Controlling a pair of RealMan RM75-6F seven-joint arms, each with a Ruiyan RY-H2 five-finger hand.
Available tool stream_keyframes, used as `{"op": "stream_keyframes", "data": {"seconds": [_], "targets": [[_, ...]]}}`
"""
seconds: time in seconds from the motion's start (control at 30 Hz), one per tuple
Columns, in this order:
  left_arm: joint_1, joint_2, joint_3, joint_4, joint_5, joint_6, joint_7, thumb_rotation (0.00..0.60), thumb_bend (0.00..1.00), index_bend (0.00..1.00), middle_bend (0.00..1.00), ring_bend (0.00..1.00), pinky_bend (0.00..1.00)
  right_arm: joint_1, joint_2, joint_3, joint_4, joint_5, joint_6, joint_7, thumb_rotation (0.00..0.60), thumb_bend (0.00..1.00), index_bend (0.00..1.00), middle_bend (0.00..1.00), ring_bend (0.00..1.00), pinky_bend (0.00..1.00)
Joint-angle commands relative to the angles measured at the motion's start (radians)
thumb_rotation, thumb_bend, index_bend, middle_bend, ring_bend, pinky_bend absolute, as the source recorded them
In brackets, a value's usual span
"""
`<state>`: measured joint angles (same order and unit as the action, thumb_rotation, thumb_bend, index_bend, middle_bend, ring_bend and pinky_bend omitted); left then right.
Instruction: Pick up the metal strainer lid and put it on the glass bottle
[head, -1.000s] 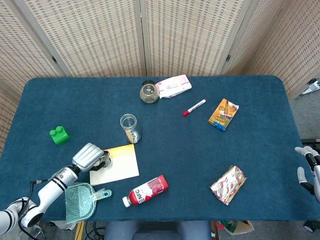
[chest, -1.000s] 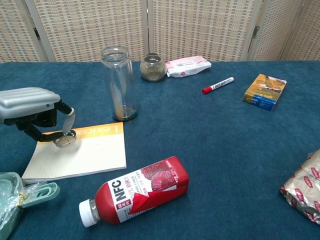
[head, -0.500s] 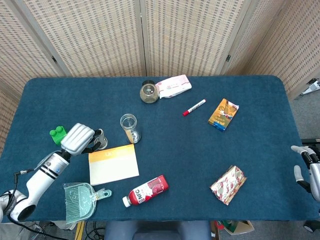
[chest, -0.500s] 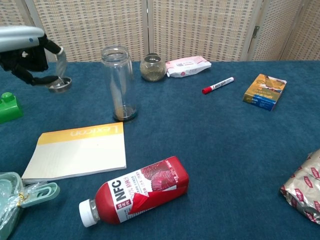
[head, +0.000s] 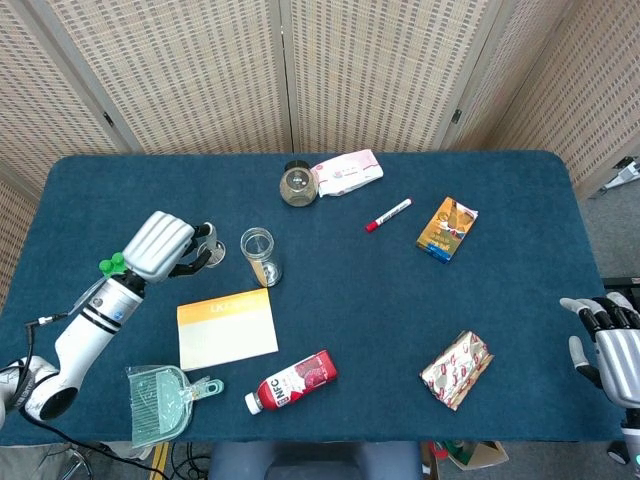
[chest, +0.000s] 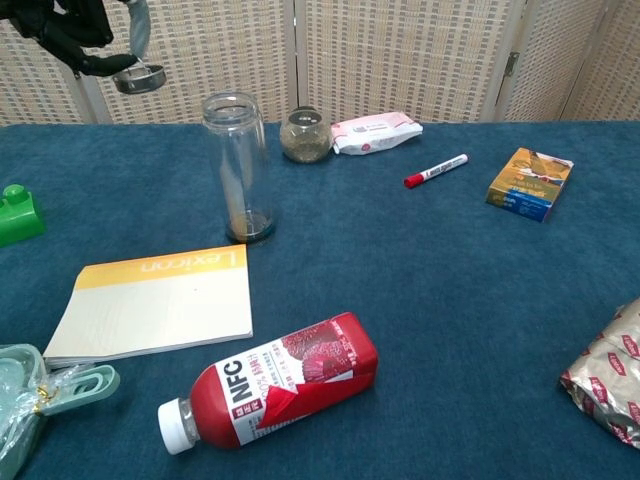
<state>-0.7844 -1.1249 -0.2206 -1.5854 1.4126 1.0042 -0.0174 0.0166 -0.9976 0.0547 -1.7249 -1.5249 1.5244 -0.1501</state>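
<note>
Strainer lid (chest: 139, 78), metal, round: pinched in the fingers of the left hand (head: 165, 248), held in the air at the upper left of the chest view, up and to the left of the glass bottle (chest: 238, 165).

Glass bottle: upright, mouth open, left of centre on the blue table (head: 500, 280), just above the yellow notepad (head: 228, 328).

Right hand (head: 603, 343): lower right edge of the head view, fingers apart, holding nothing.

Step in hand: carry to the bottle. Advice: keep the lid level, bring it rightward until centred over the mouth, lower straight down, release only once it is seated.

Change: one second ago the lid lay on the notepad under the left hand; it now sits above the bottle's rim height.
</note>
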Motion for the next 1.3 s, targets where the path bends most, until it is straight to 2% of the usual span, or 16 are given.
{"op": "stream_keyframes", "data": {"seconds": [0.03,0.57,1.3], "targets": [[-0.033,-0.019,-0.017,0.006,-0.028,-0.039,0.012,0.6,0.44,0.58,1.0,1.0,0.87,0.0,-0.002,-0.001,-0.002,-0.004,0.003,-0.002,0.6,0.48,0.27,0.29,0.19,0.29],[-0.139,-0.109,-0.067,0.078,-0.142,-0.13,0.077,0.6,0.44,0.58,1.0,1.0,0.87,-0.001,0.006,0.002,-0.004,0.01,0.003,-0.004,0.6,0.48,0.27,0.29,0.19,0.29],[-0.211,-0.19,-0.057,0.136,-0.235,-0.175,0.188,0.6,0.44,0.57,1.0,1.0,0.87,-0.016,0.013,0.0,0.021,0.03,0.015,0.029,0.6,0.48,0.27,0.29,0.19,0.29]]}}
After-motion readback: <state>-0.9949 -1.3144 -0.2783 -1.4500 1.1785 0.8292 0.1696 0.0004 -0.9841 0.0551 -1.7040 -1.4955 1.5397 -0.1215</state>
